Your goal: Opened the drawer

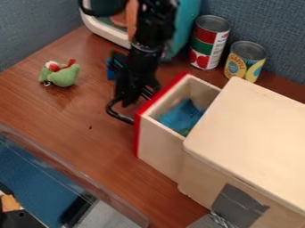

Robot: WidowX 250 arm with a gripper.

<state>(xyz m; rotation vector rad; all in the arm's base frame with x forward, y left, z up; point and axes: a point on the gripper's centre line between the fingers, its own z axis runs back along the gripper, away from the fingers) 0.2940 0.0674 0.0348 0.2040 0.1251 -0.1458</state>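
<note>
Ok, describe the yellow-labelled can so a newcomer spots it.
Find the pale wooden box with the open, red-fronted drawer. Behind it, by the blue wall, stands a red-and-green can; the yellow-labelled can is its shorter right-hand neighbour.

Blue-gray wall (265,22) w/ fabric-like texture, runs along far edges of table (74,118). Table = reddish-brn wood w/ visible grain, soft light sheen on top.

glossy wood tabletop (65,129), fuzzy toy (63,75)
</note>
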